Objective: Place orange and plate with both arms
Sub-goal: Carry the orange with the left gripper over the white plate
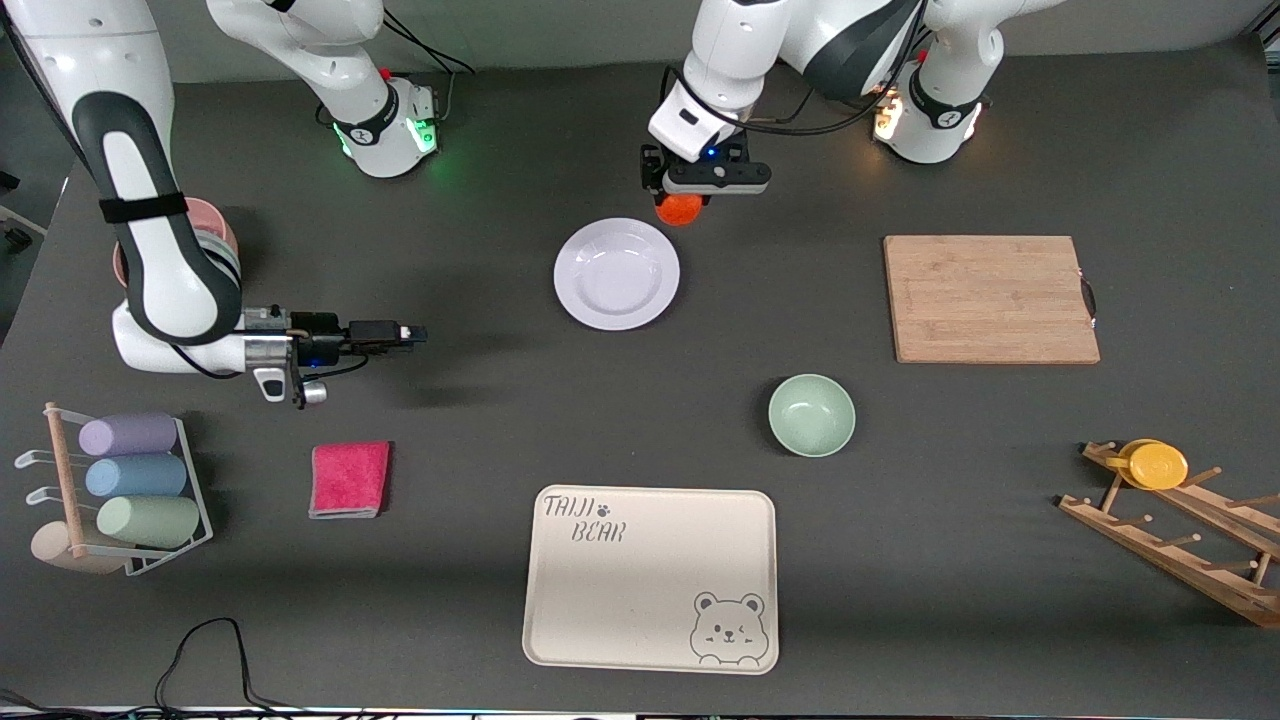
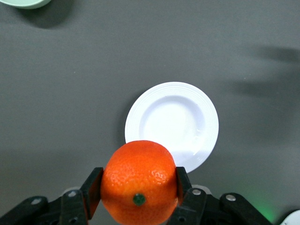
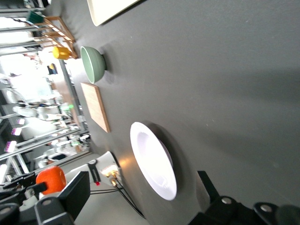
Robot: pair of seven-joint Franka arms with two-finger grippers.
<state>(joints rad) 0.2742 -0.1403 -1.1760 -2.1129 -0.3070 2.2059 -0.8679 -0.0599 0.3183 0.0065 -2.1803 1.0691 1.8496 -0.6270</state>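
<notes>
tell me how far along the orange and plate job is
Done: the left pincer is shut on the orange, up in the air beside the plate. In hand: carrying it. Left: the plate lies untouched on the table; the right pincer hovers toward the right arm's end.

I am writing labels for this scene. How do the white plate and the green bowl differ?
The plate is glossy white, wide and shallow; the bowl is pale green, smaller across and deeper. The plate lies farther from the front camera, close to the left gripper that holds the orange; the bowl lies nearer, between the cutting board and the bear tray. Both are round, empty and upright.
</notes>
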